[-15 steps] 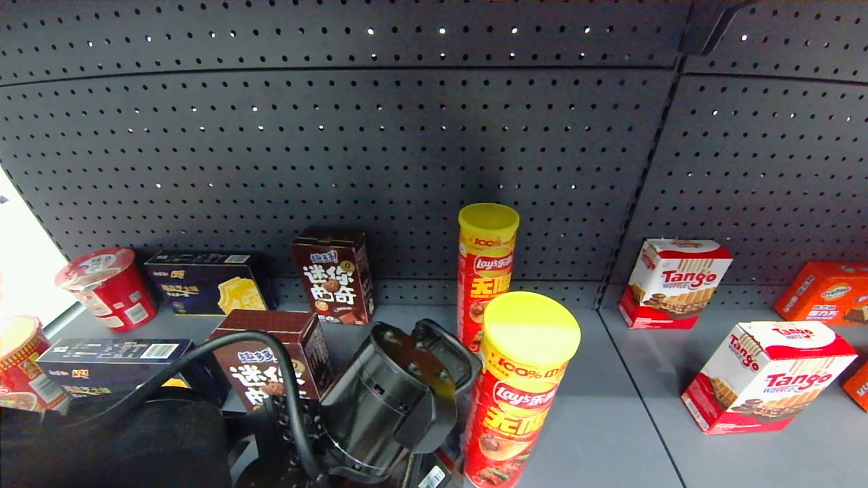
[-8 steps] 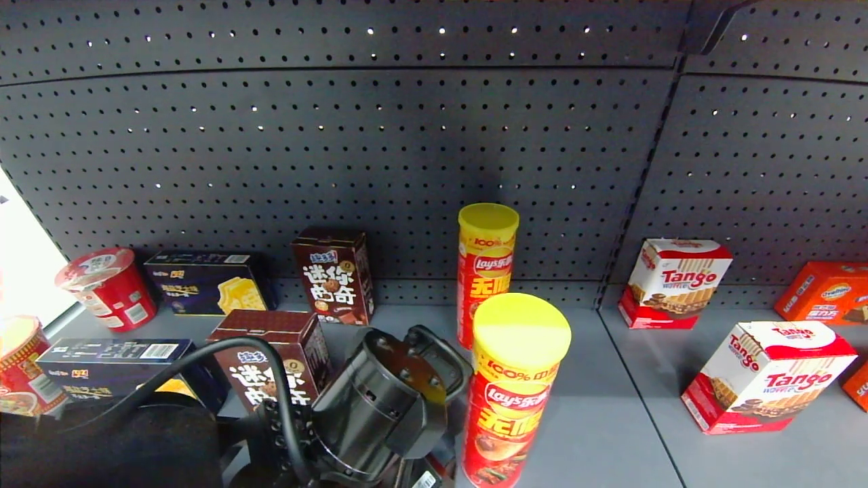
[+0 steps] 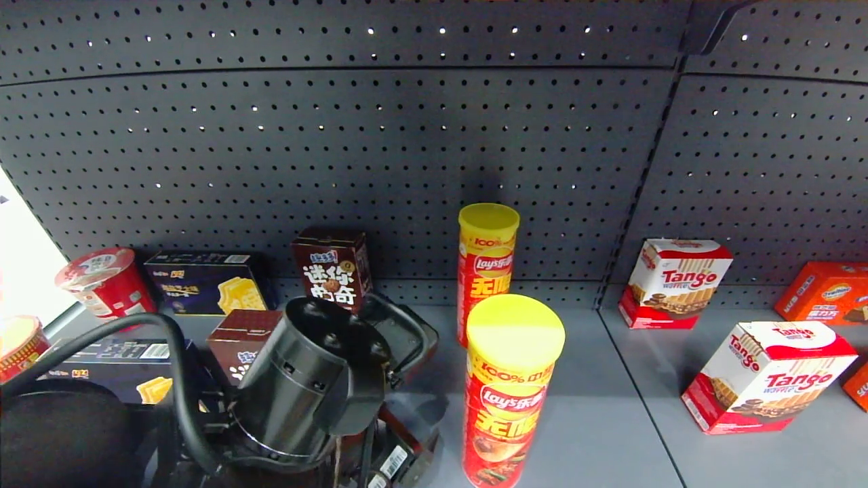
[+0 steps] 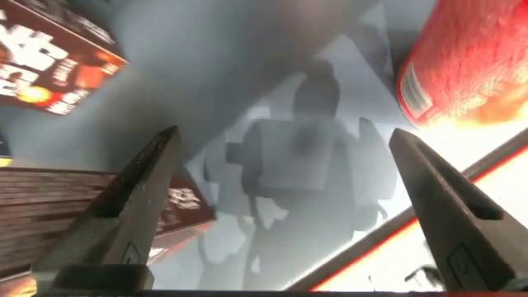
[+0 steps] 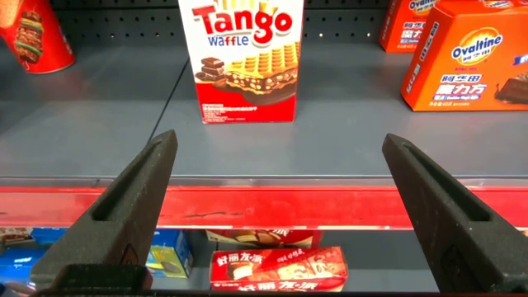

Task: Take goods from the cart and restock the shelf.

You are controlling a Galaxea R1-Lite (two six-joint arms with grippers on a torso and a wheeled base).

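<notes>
Two red chip cans with yellow lids stand upright on the grey shelf (image 3: 610,407): the front can (image 3: 512,386) and the rear can (image 3: 487,264) by the pegboard. My left gripper (image 4: 282,136) is open with nothing between its fingers, low over the shelf just left of the front can (image 4: 470,58) and clear of it. In the head view its black wrist (image 3: 312,379) covers part of a brown box (image 3: 234,335). My right gripper (image 5: 280,140) is open and empty in front of the shelf's red edge strip (image 5: 264,206), facing a wafer box (image 5: 243,58).
A second brown box (image 3: 332,271), dark blue boxes (image 3: 203,281) and red noodle cups (image 3: 105,281) crowd the shelf's left. Wafer boxes (image 3: 675,281) (image 3: 766,379) and an orange box (image 3: 824,291) stand on the right. Bare shelf lies between the cans and the wafer boxes.
My left arm has drawn back to the left, away from the front chip can. That can, slightly tilted beside the gripper before, now stands upright on its own.
</notes>
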